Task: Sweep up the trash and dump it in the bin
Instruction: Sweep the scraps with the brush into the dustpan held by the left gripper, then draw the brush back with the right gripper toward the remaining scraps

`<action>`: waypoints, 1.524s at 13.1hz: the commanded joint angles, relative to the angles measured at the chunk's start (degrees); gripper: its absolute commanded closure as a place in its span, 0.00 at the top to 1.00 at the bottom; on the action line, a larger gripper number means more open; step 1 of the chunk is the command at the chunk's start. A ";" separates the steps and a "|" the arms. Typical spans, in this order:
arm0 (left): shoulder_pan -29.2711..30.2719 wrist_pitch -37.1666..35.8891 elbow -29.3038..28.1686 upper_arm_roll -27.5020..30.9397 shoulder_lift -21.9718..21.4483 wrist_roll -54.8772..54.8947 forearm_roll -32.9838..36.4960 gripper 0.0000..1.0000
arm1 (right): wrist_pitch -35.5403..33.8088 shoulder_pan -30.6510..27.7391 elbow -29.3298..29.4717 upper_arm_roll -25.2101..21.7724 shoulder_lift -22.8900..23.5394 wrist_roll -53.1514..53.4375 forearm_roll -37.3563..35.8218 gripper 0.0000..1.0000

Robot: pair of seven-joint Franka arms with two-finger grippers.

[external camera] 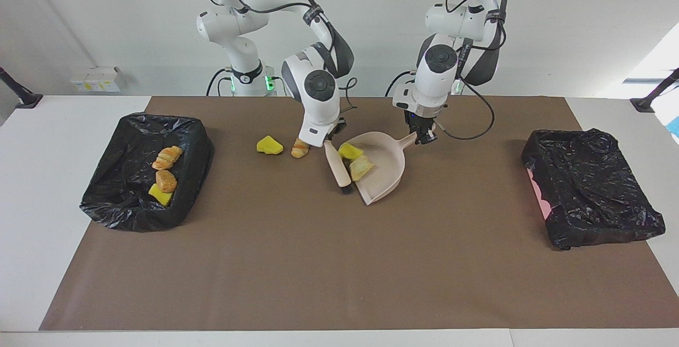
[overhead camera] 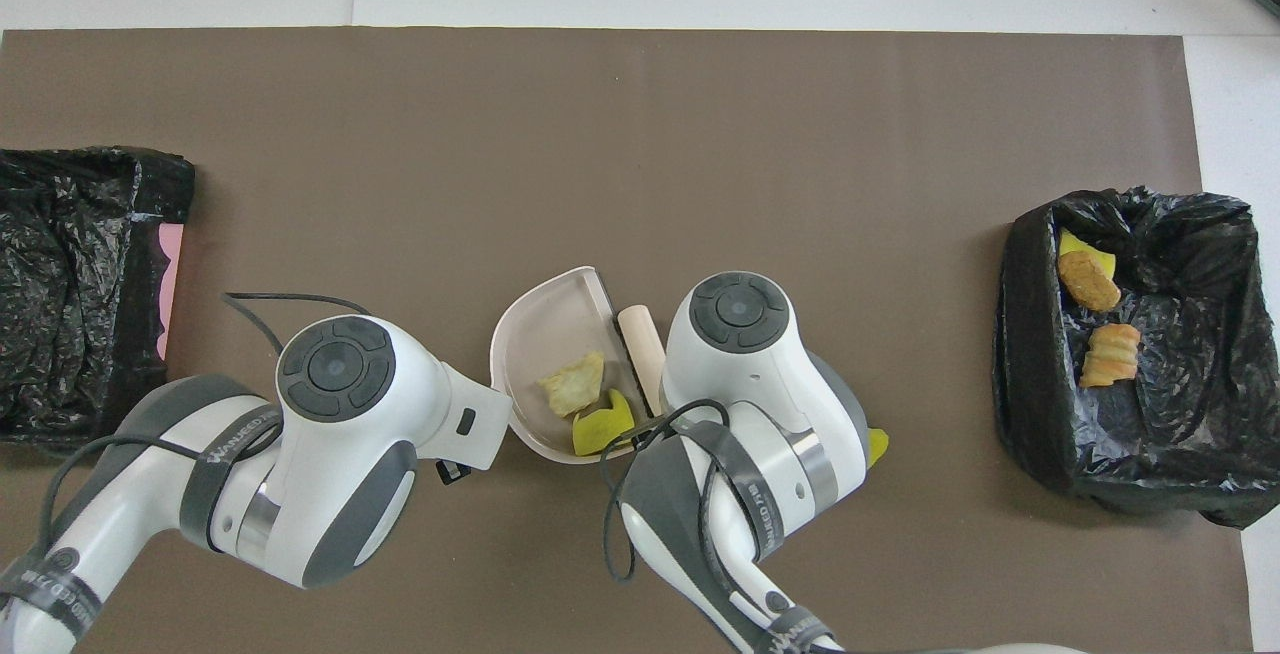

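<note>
**Two scraps in the dustpan, two still on the mat**

I have the right end effector [external camera: 330,141] clamped on the brush [external camera: 338,165], whose beige handle lies along the open edge of the dustpan [external camera: 390,169], bristles down on the brown mat [external camera: 339,262]. My left end effector [external camera: 426,136] is clamped on the dustpan's handle, with the pan sitting flat on the tabletop [external camera: 42,177] near the middle.

Inside the pan I see a yellow sponge chunk [external camera: 350,151] and a tan bread-like piece [external camera: 362,166], both just beside the brush. Another yellow sponge chunk [external camera: 269,145] and an orange-brown bread piece [external camera: 300,148] lie on the mat, toward the right arm's end from the pan.

The black-lined bin [external camera: 196,140] at the right arm's end holds three scraps [external camera: 165,173]. A second black-lined bin [external camera: 594,188] sits at the left arm's end.
</note>
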 commanded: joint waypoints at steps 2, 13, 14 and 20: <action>-0.90 4.82 -2.27 0.43 0.68 -2.81 -0.19 0.00 | -4.53 -1.43 2.83 0.16 -1.55 0.10 4.43 0.00; -0.64 5.19 -2.10 0.43 0.86 -2.81 -0.19 0.00 | -17.11 -9.61 -6.73 -0.46 -11.47 28.54 -11.28 0.00; -0.64 5.10 -2.10 0.43 0.86 -2.81 -0.19 0.00 | -18.51 -9.52 -7.71 -0.29 -12.44 32.85 -12.34 0.00; -0.64 5.19 -2.10 0.43 0.86 -2.81 -0.19 0.00 | -8.81 -9.08 -30.26 -0.02 -26.40 41.59 -14.29 0.00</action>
